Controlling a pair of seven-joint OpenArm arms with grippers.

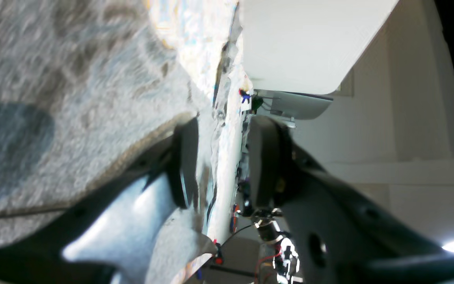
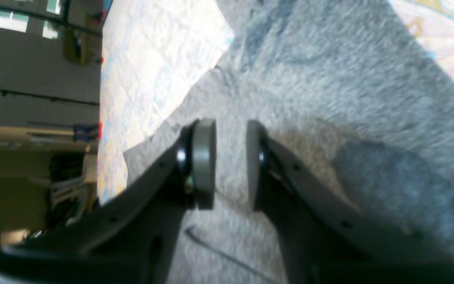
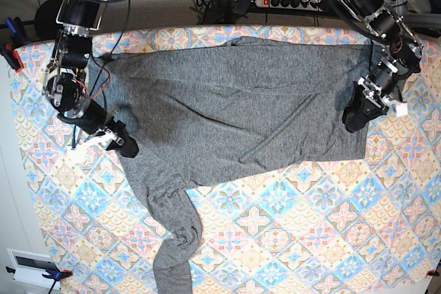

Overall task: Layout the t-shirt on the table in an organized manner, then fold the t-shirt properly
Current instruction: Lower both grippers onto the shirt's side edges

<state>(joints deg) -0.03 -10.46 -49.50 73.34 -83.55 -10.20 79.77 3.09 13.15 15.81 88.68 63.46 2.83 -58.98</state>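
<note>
One t-shirt (image 3: pixel 234 111) lies spread on the table (image 3: pixel 310 232), its long axis running left to right across the far half. One sleeve trails from its left part toward the near edge.

Two arms reach down from the far side. The right gripper (image 3: pixel 122 144) hangs above the shirt's left edge, jaws parted with no cloth between them. The left gripper (image 3: pixel 355 116) hangs above the shirt's right edge, jaws parted, with no cloth between them.
</note>
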